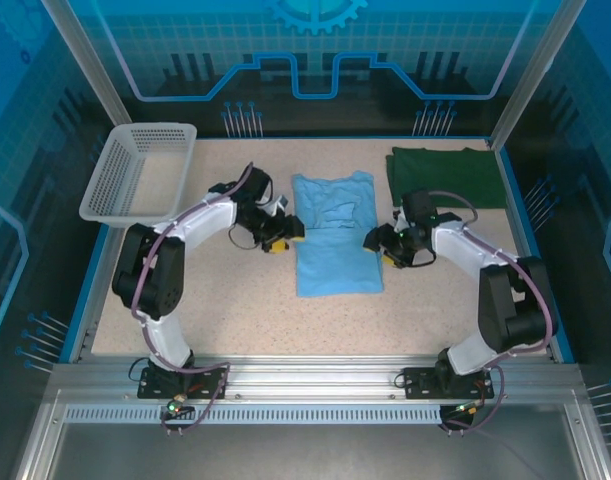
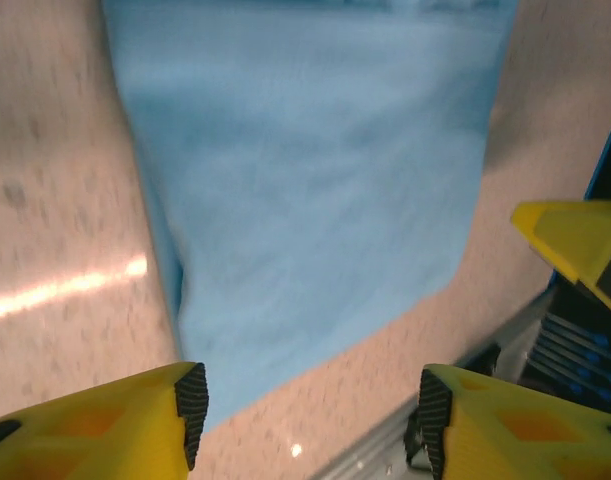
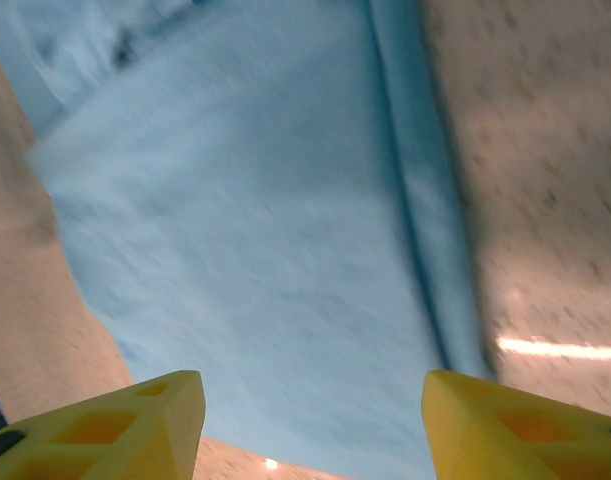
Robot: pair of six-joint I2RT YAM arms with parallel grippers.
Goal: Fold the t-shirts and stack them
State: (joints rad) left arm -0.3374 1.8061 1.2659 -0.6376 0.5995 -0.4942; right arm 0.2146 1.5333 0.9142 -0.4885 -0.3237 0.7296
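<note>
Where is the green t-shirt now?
In the top view, the green t-shirt lies at the far right corner of the table, beyond the right gripper, right of the blue t-shirt.

Overhead camera looks down across the table [image 1: 235,310]; both wrist cameras face the blue t-shirt [image 1: 333,250] closely.

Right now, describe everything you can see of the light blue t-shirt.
The light blue t-shirt is soft cloth with no visible print, folded lengthwise into a narrow strip, about equally wide at both ends. It lies flat on the speckled table, between the left gripper and right gripper, whose open fingers hold nothing.
</note>
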